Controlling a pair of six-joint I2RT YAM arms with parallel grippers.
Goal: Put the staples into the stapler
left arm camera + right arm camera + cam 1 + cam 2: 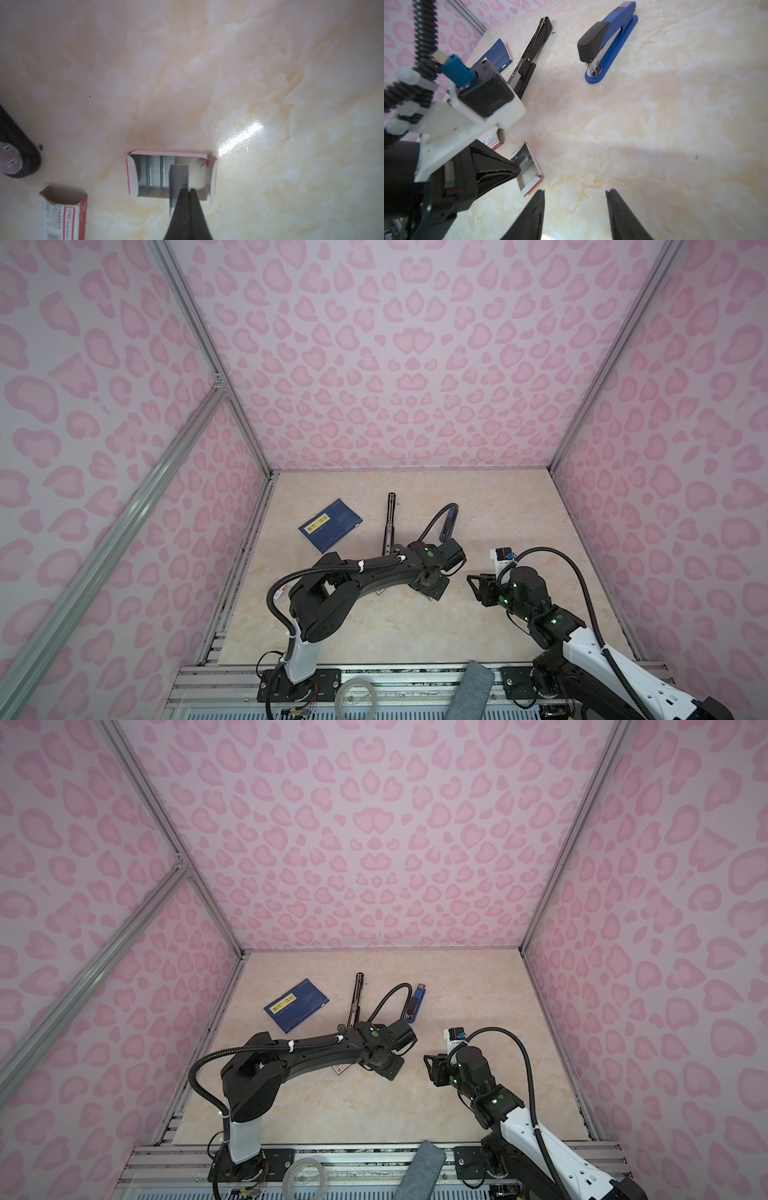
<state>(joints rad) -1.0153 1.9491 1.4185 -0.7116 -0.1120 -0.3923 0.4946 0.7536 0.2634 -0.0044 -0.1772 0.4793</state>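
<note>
Marbled table (pixel 519 510): dark blue booklet (pixel 330 525) far left. Long black stapler (pixel 389 522) lies just right of it, apart. Blue stapler (pixel 449 519) sits further right, partly behind the left arm (pixel 374 568) cable.

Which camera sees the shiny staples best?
The left wrist view: the staples lie in their open box close up, one strip pinched by the left gripper. The right wrist view shows a sliver; in both top views the left arm hides them.
</note>
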